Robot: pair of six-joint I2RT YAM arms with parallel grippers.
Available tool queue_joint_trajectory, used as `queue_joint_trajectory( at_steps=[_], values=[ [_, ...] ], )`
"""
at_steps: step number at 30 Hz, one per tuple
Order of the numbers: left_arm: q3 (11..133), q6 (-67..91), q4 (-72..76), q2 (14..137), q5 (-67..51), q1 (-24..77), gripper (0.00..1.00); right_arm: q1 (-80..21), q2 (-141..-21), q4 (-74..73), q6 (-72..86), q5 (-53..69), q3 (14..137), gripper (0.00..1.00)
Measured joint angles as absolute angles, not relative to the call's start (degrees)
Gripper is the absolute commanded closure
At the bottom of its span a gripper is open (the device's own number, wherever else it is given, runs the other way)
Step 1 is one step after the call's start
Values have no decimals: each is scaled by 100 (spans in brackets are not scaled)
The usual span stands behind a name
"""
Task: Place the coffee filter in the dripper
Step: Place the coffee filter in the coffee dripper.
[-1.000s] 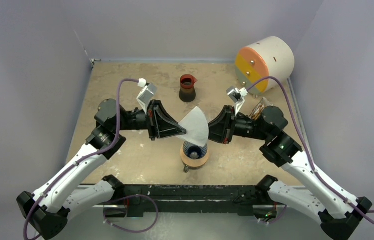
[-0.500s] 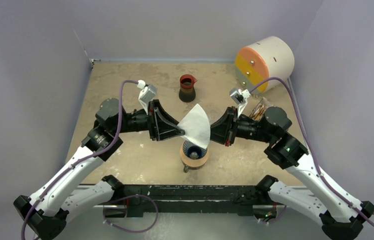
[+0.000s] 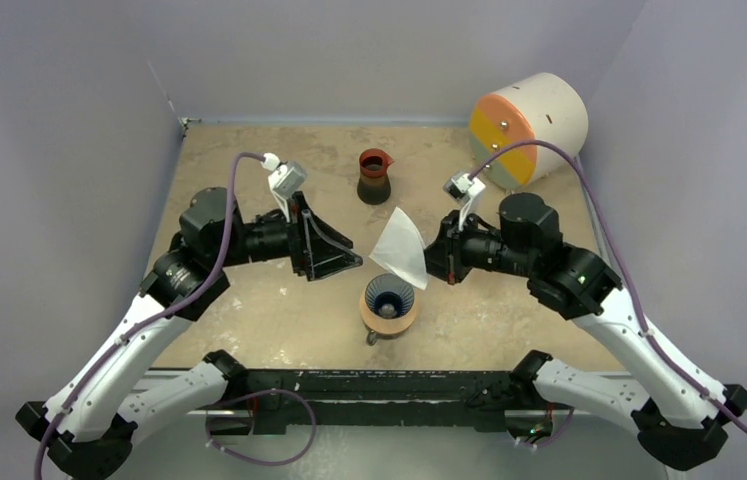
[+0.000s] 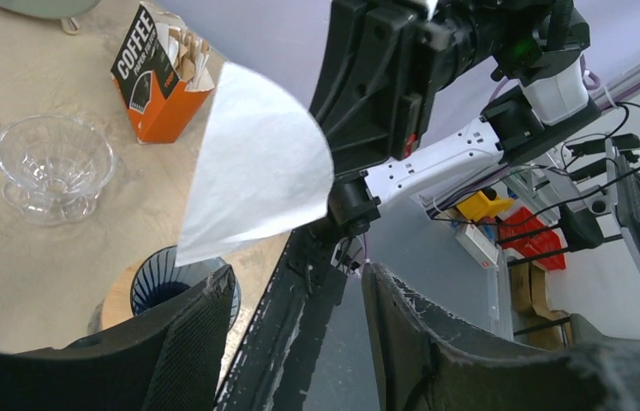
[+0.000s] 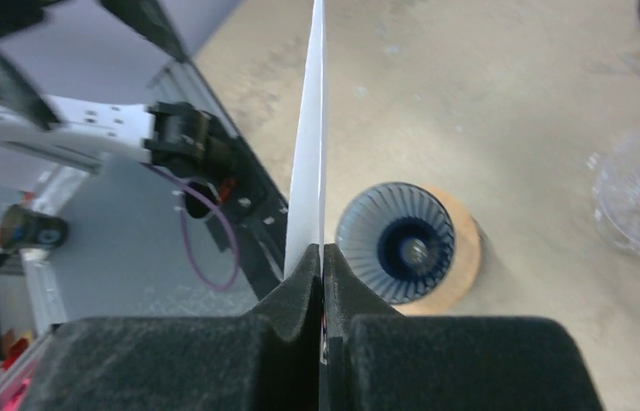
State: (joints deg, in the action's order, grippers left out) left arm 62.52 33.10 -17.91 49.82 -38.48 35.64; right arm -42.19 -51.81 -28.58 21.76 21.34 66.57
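The white coffee filter (image 3: 401,248) hangs folded flat above the table, its lower tip just above the dripper (image 3: 389,295). My right gripper (image 3: 428,263) is shut on the filter's edge. In the right wrist view the coffee filter (image 5: 311,145) shows edge-on, rising from the closed right gripper (image 5: 323,250). The deep-blue ribbed dripper (image 5: 397,240) sits in a tan wooden ring (image 5: 463,257). My left gripper (image 3: 351,262) stands open to the left of the filter, apart from it. From the left wrist, the filter (image 4: 256,167) hangs beyond the open left gripper (image 4: 297,272), over the dripper (image 4: 155,287).
A dark carafe with a red rim (image 3: 375,176) stands behind the filter. A large white drum with an orange and yellow face (image 3: 529,125) lies at the back right. An orange coffee filter box (image 4: 158,86) and a clear glass cup (image 4: 52,167) stand beyond the right arm.
My left gripper has opened, let go of the filter and drawn back slightly to the left. The right gripper has shut on the filter and now holds it alone, turned more upright.
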Motion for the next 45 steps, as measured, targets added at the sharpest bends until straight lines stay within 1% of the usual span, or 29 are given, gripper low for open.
queue_joint_trajectory(
  at_steps=[3,10,14,18,23,26,28,30,35,45],
  values=[
    [6458,3312,-2095,5050,-3822,3564,47,-4591,-5450,-3374,1990,1474,6906,100],
    [6908,3288,-2899,5098,-3573,3564,51,-6261,-6602,-4609,1787,-674,8044,100],
    [7131,3218,-3264,5063,-3500,3564,55,-6670,-7089,-5144,1793,-1409,8403,100],
    [7183,3166,-3581,4967,-3420,3564,60,-6851,-7397,-5502,1809,-1863,8525,100],
    [7183,3052,-3900,4834,-3356,3564,69,-6897,-7599,-5690,1826,-2053,8525,100],
    [7183,3009,-4012,4790,-3321,3564,77,-6897,-7677,-5671,1841,-2073,8506,100],
    [7183,2976,-4060,4788,-3310,3564,87,-6897,-7714,-5655,1857,-2069,8460,100],
    [7179,2967,-4077,4797,-3297,3564,100,-6897,-7747,-5607,1885,-2051,8390,100],
    [7015,3087,-3900,4877,-3365,3564,100,-6899,-7806,-5496,2119,-1927,8152,100],
    [5800,4141,-2727,5334,-3503,3564,100,-6899,-7832,-5186,2665,-1756,7843,100]
  ],
)
